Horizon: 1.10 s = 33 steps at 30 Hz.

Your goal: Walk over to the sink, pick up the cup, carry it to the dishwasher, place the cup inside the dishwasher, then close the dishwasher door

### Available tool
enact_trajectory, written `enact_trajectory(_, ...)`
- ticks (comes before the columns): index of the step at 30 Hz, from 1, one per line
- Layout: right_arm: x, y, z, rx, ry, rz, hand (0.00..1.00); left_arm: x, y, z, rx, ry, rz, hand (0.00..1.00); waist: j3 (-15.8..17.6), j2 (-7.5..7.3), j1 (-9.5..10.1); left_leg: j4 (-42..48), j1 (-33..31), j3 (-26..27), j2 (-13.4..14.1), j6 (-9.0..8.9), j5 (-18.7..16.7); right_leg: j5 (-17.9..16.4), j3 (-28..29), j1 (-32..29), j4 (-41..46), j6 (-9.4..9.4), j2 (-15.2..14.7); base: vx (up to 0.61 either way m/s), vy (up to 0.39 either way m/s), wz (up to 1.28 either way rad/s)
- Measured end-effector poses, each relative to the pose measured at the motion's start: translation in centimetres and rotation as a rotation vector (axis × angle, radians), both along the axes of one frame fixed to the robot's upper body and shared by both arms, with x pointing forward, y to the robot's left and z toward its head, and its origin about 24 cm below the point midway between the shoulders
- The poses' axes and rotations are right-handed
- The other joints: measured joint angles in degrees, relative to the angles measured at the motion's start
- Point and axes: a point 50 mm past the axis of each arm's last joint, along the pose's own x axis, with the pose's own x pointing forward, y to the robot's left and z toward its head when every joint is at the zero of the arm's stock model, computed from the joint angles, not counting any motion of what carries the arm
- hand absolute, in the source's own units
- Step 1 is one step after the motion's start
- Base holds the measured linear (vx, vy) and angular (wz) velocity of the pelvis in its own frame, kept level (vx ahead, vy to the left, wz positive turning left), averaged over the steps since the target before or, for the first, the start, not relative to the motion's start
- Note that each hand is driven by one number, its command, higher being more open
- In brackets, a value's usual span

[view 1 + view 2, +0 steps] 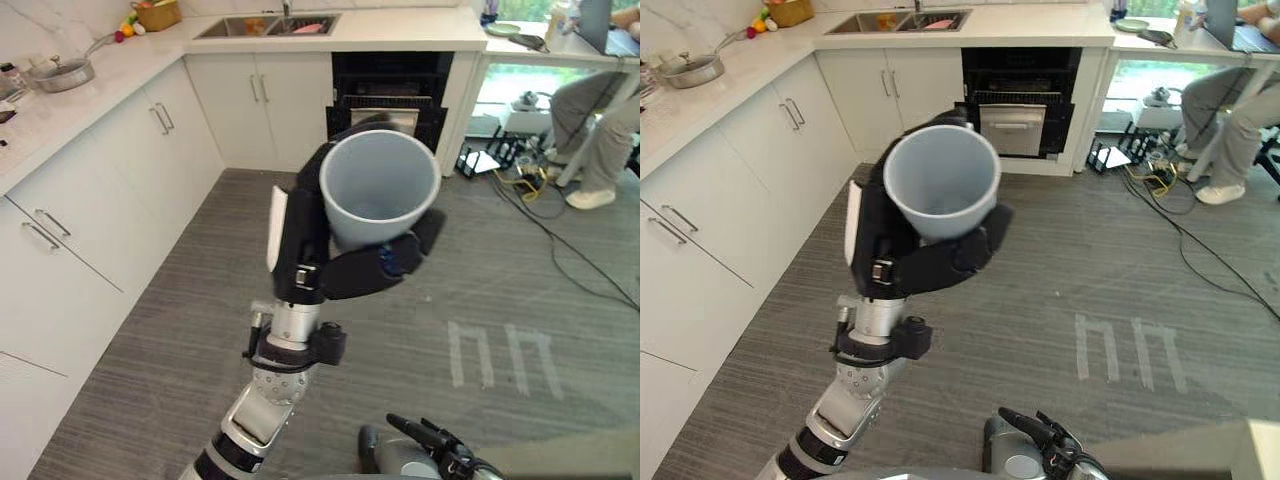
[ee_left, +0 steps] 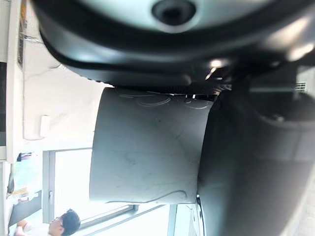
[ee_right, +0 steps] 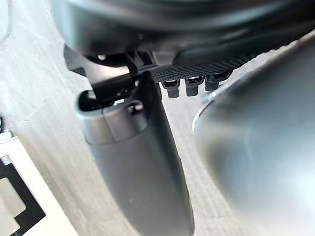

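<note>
My left hand [image 1: 300, 250] is raised in front of me, its fingers and thumb curled round a light grey cup [image 1: 380, 190]. The cup tilts its empty mouth toward the camera. The left wrist view shows the cup's wall [image 2: 147, 152] pressed against the palm. Across the floor, the dishwasher [image 1: 390, 100] stands open as a dark bay under the counter, with a rack showing inside. The sink [image 1: 265, 25] is set in the counter just left of it. My right hand [image 1: 430, 440] hangs low at the bottom edge, fingers relaxed and holding nothing.
White cabinets [image 1: 100, 190] run along the left and back. A pan [image 1: 60, 72] and a fruit basket [image 1: 155, 12] sit on the counter. A person [image 1: 600, 130] sits at a desk at the far right, with cables [image 1: 540, 200] on the grey floor nearby.
</note>
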Motion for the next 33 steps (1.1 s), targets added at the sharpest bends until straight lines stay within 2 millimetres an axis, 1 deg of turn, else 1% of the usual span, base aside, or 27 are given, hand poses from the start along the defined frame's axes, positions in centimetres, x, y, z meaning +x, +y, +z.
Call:
enact_trajectory(1, -2.5, 1.8, -0.2, 0.066, -0.015, -0.016, 1.0, -0.8, 0.3, 1.2, -0.044, -0.03, 0.031, 0.0, -4.8, -4.38, 0.09, 1.7, 0.3, 4.0, -1.7, -1.3, -6.6, -2.6, 0.6, -1.5, 4.8, 4.23, -3.7, 0.08, -0.024, 0.18)
enact_trajectory(4, -2.5, 1.8, -0.2, 0.067, -0.014, -0.016, 1.0, -0.8, 0.3, 1.2, -0.044, -0.03, 0.031, 0.0, -4.8, -4.44, 0.05, 1.7, 0.3, 4.0, -1.7, -1.26, -6.6, -2.5, 0.6, -1.5, 4.6, 4.21, -3.6, 0.0, 0.0, 0.0)
enact_trajectory(7, -3.0, 1.9, -0.3, 0.069, -0.004, -0.019, 1.0, -0.8, 0.4, 1.2, -0.048, -0.028, 0.034, 0.0, -6.0, -4.57, 0.06, 0.7, -0.3, 6.2, -1.0, -1.38, -5.5, -1.3, 0.4, -2.0, 2.5, 4.12, -2.8, -0.02, -0.015, -0.07)
enact_trajectory(9, -3.1, 2.1, -0.3, 0.074, 0.006, -0.004, 1.0, -0.6, 1.2, 0.9, -0.063, -0.011, 0.075, 0.0, -7.4, -4.7, -0.1, 1.0, -2.2, 7.3, -0.2, -1.68, -4.5, 0.1, 0.8, -3.1, 0.3, 3.94, -1.9, -0.04, -0.05, -0.17)
enact_trajectory(10, -3.2, 2.1, -0.4, 0.074, 0.009, 0.012, 1.0, -0.5, 1.7, 0.7, -0.076, 0.005, 0.103, 0.0, -7.8, -4.27, -0.17, 1.1, -2.9, 8.0, 0.5, -1.8, -4.2, 0.4, 0.6, -3.1, -1.1, 4.12, -1.4, 0.0, -0.071, -0.11)
enact_trajectory(11, -3.1, 2.1, -0.3, 0.071, 0.012, 0.036, 1.0, -0.4, 2.3, 0.3, -0.101, 0.029, 0.136, 0.0, -7.9, -4.22, 0.07, 1.1, -3.4, 8.6, 1.3, -1.83, -4.0, -0.3, -0.9, -3.5, -0.1, 3.35, -1.8, 0.03, -0.101, -0.09)
enact_trajectory(12, -3.1, 2.4, -0.4, 0.066, 0.02, 0.082, 1.0, -0.4, 3.3, -0.5, -0.139, 0.082, 0.19, 0.0, -8.0, -4.79, 0.25, 2.1, -3.9, 9.0, 1.8, -1.84, -4.0, -3.0, -2.1, -4.3, 4.9, 2.85, -3.4, 0.08, -0.135, 0.01)
enact_trajectory(13, -3.2, 2.6, -0.4, 0.052, 0.035, 0.132, 1.0, -0.5, 4.5, -1.8, -0.175, 0.156, 0.255, 0.0, -8.5, -5.76, 0.33, 5.4, -5.1, 9.2, 2.6, -2.0, -4.2, -6.6, -2.5, -3.5, 8.7, 3.89, -5.3, 0.1, -0.141, 0.11)
enact_trajectory(14, -3.3, 2.7, -0.5, 0.047, 0.043, 0.154, 1.0, -0.6, 5.3, -2.4, -0.193, 0.192, 0.294, 0.0, -8.4, -6.55, 0.55, 9.1, -6.6, 9.1, 3.2, -1.8, -4.5, -8.5, -2.5, -2.6, 9.3, 4.37, -6.3, 0.09, -0.205, 0.23)
enact_trajectory(15, -3.3, 2.7, -0.4, 0.038, 0.051, 0.198, 1.0, -0.8, 6.8, -3.7, -0.237, 0.266, 0.373, 0.0, -7.2, -7.26, 1.37, 22.6, -12.1, 7.4, 6.5, -0.72, -5.1, -11.9, -2.5, -0.9, 8.6, 6.05, -5.9, 0.05, -0.25, 0.25)
enact_trajectory(16, -3.2, 2.3, -0.3, 0.032, 0.054, 0.215, 1.0, -1.3, 8.0, -5.1, -0.277, 0.356, 0.445, 0.0, -6.1, -6.14, 2.16, 37.6, -19.8, 3.8, 11.2, 1.12, -4.9, -12.7, -3.1, 0.7, 7.3, 4.93, -3.5, 0.03, -0.249, 0.13)
enact_trajectory(18, -3.5, 2.0, -0.4, 0.037, 0.082, 0.251, 1.0, -2.0, 9.4, -7.0, -0.322, 0.459, 0.519, 0.0, -5.4, -5.26, 3.55, 44.8, -27.0, 1.0, 13.1, 1.3, -5.0, -12.3, -4.7, 4.1, 3.2, 4.5, -1.7, 0.14, -0.158, 0.11)
enact_trajectory(19, -3.7, 1.9, -0.5, 0.042, 0.1, 0.252, 1.0, -2.0, 10.0, -7.9, -0.321, 0.498, 0.553, 0.0, -5.6, -5.23, 3.59, 40.8, -30.0, 0.6, 12.1, 1.3, -5.0, -10.9, -7.1, 6.1, -0.1, 4.21, -1.8, 0.22, -0.085, 0.34)
enact_trajectory(20, -3.7, 1.8, -0.5, 0.043, 0.104, 0.255, 1.0, -1.9, 10.3, -8.2, -0.32, 0.511, 0.565, 0.0, -5.6, -5.24, 3.63, 37.2, -31.0, 0.8, 11.1, 1.28, -5.0, -10.6, -7.8, 6.9, -1.2, 4.05, -1.8, 0.23, -0.023, 0.53)
enact_trajectory(21, -3.4, 1.6, -0.6, 0.05, 0.106, 0.261, 1.0, -1.9, 10.6, -8.7, -0.318, 0.529, 0.58, 0.0, -4.9, -5.17, 3.49, 28.4, -31.5, 0.7, 8.1, 1.03, -4.8, -10.4, -8.9, 8.7, -2.8, 3.66, -2.3, 0.26, 0.04, 0.55)
enact_trajectory(22, -3.2, 1.4, -0.7, 0.052, 0.109, 0.267, 1.0, -1.9, 10.7, -9.0, -0.315, 0.543, 0.591, 0.0, -4.4, -5.42, 3.34, 18.6, -31.4, 0.2, 4.1, 0.47, -3.4, -10.3, -9.9, 10.0, -4.0, 3.56, -3.5, 0.26, 0.065, 0.5)
enact_trajectory(23, -3.1, 1.3, -0.8, 0.052, 0.113, 0.27, 1.0, -1.8, 10.7, -9.0, -0.314, 0.547, 0.593, 0.0, -4.1, -5.76, 3.37, 14.2, -31.2, -0.4, 2.0, 0.91, -0.6, -10.3, -10.0, 10.6, -4.6, 3.95, -4.4, 0.36, 0.138, 0.26)
enact_trajectory(24, -3.2, 1.1, -0.9, 0.05, 0.129, 0.284, 1.0, -1.9, 10.8, -9.1, -0.315, 0.551, 0.6, 0.0, -4.1, -6.16, 4.3, 6.6, -29.8, -2.6, -1.6, -0.37, 6.6, -9.9, -9.3, 11.8, -6.6, 5.1, -5.8, 0.32, 0.132, 0.03)
enact_trajectory(25, -3.3, 0.7, -1.0, 0.044, 0.139, 0.29, 1.0, -1.9, 10.8, -8.8, -0.319, 0.537, 0.599, 0.0, -4.1, -5.45, 4.7, 3.9, -29.7, -4.5, -2.8, -1.92, 11.9, -9.3, -8.9, 13.1, -9.2, 6.42, -6.0, 0.35, 0.149, 0.0)
enact_trajectory(26, -3.1, 0.6, -1.1, 0.042, 0.143, 0.291, 1.0, -1.9, 10.8, -8.6, -0.319, 0.523, 0.6, 0.0, -3.8, -5.43, 4.66, 4.9, -30.1, -5.0, -3.5, -0.06, 11.7, -9.1, -8.8, 13.9, -10.2, 7.44, -6.4, 0.33, 0.17, 0.12)
enact_trajectory(27, -2.9, 0.6, -1.2, 0.044, 0.152, 0.292, 1.0, -1.8, 11.0, -8.5, -0.319, 0.509, 0.609, 0.0, -3.6, -5.82, 4.43, 8.0, -31.4, -5.6, -5.1, 2.14, 9.8, -8.5, -6.8, 15.5, -12.6, 8.73, -7.4, 0.34, 0.203, 0.19)
enact_trajectory(28, -2.9, 0.5, -1.2, 0.044, 0.153, 0.292, 1.0, -1.7, 11.0, -8.4, -0.323, 0.505, 0.608, 0.0, -3.7, -6.03, 4.31, 9.0, -32.2, -5.6, -6.0, 2.62, 9.0, -8.5, -6.1, 16.3, -13.7, 9.59, -8.2, 0.5, 0.332, 0.23)
enact_trajectory(29, -2.6, 0.2, -1.3, 0.034, 0.16, 0.295, 1.0, -1.4, 10.8, -8.1, -0.333, 0.493, 0.602, 0.0, -3.7, -6.19, 4.15, 6.6, -32.3, -5.2, -7.8, 4.07, 9.3, -8.7, -6.4, 16.9, -14.3, 11.39, -10.4, 0.51, 0.353, 0.15)
enact_trajectory(30, -2.4, -0.5, -1.2, 0.015, 0.163, 0.291, 1.0, -1.1, 10.8, -8.0, -0.347, 0.489, 0.602, 0.0, -3.4, -6.36, 3.72, 6.7, -30.3, -3.8, -9.4, 5.94, 8.6, -7.4, -5.3, 18.1, -14.5, 12.53, -12.3, 0.53, 0.355, 0.04)
enact_trajectory(31, -2.1, -0.5, -1.2, 0.013, 0.154, 0.29, 1.0, -1.0, 10.9, -7.9, -0.355, 0.487, 0.612, 0.0, -3.1, -6.08, 3.49, 9.6, -30.1, -3.4, -9.2, 6.31, 7.2, -5.8, -4.2, 19.4, -14.5, 12.64, -12.5, 0.46, 0.317, -0.07)
enact_trajectory(32, -1.7, 0.2, -1.2, 0.032, 0.128, 0.266, 1.0, -0.7, 11.2, -7.6, -0.362, 0.473, 0.619, 0.0, -2.5, -6.4, 3.48, 20.5, -33.2, -1.9, -8.8, 5.76, 3.8, -3.8, -2.2, 22.1, -12.6, 12.29, -12.9, 0.35, 0.303, -0.02)
enact_trajectory(33, -2.2, 0.1, -1.1, 0.032, 0.119, 0.264, 1.0, -0.5, 10.8, -7.2, -0.363, 0.457, 0.591, 0.0, -3.6, -5.7, 3.32, 11.0, -31.5, -2.2, -9.2, 5.01, 5.9, -4.4, -2.5, 22.4, -6.9, 13.18, -13.5, 0.33, 0.352, 0.05)
